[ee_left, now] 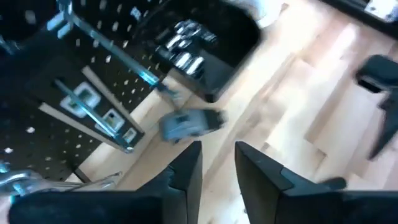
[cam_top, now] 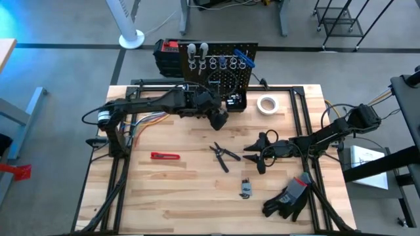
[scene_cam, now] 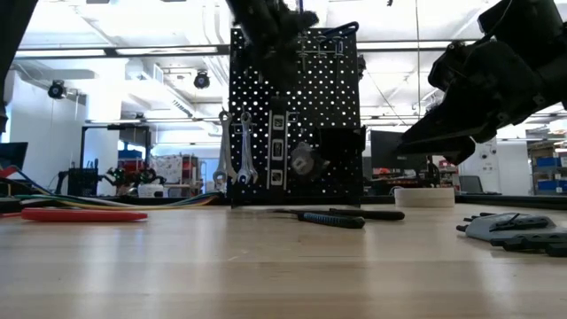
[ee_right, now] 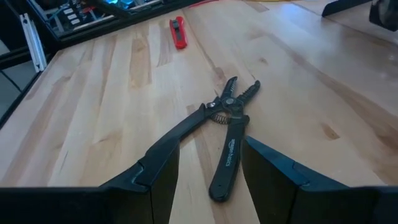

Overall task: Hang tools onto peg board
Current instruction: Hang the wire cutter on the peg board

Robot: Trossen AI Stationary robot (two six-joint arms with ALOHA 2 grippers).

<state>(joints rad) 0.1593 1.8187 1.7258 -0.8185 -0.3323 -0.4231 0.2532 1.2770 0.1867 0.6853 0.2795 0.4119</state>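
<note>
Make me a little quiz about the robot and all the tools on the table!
1. True or false: the black pliers are already hanging on the peg board.
2. Which thing lies nearest the table's left edge in the high view? A) the white tape roll B) the red-handled tool C) the black gloves
3. Fill in: the right gripper sits close to the black ____ on the wood.

Key: 1. False, they lie flat on the table. 2. B. 3. pliers.

The left gripper, fingers a little apart, hovers just in front of the peg board beside the small black bin.
</note>
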